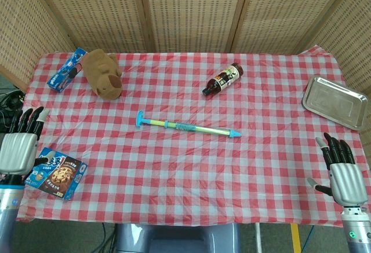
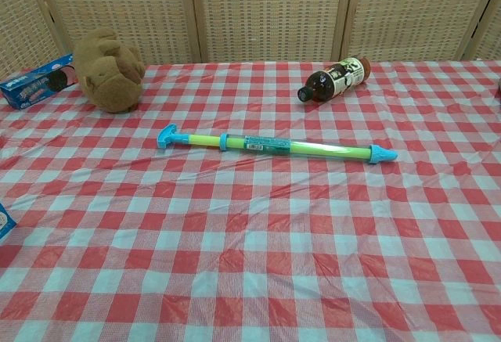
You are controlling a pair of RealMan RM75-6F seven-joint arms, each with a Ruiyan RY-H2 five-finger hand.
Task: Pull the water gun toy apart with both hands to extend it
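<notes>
Head view: table stock, left to right

Left hand, fingers spread, empty, over the table's left edge beside cookie box. Blue box, plush at rear left. Water gun flat mid-table, unheld. Bottle behind it. Tray far right. Right hand, fingers spread, empty

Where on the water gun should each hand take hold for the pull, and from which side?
The water gun lies flat, lengthwise across the table. Probably the left hand grips the yellow rod by the T-handle and the right hand the clear barrel near the blue nozzle, both coming from above.
</notes>
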